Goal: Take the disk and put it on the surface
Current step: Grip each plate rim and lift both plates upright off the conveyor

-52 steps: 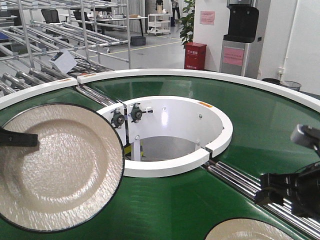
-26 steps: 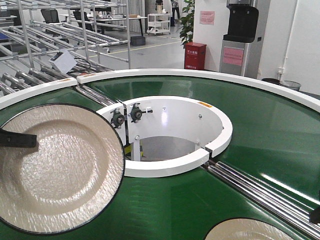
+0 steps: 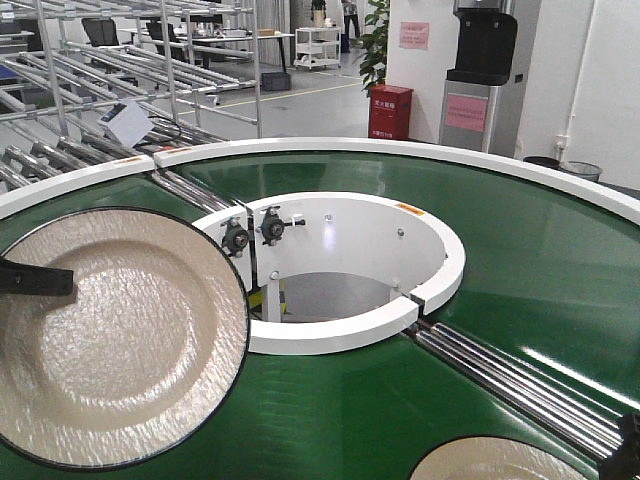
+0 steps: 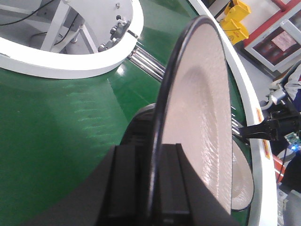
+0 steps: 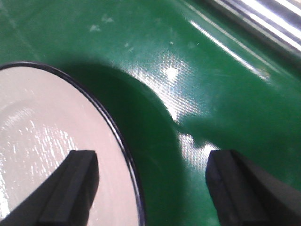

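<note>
**Left claw's got a plate, right one's wide open**

On your left, the left claw [image 4: 153,186] is clamped on the rim of a cream plate [image 4: 202,117] with a dark edge. It's holding the plate tilted above the green belt [image 3: 520,260], just beside the white ring [image 3: 340,335]. Over on your right, the right claw [image 5: 151,181] is spread wide above a second plate [image 5: 42,141] lying on the belt, with that plate's rim not yet between its fingers.
</note>
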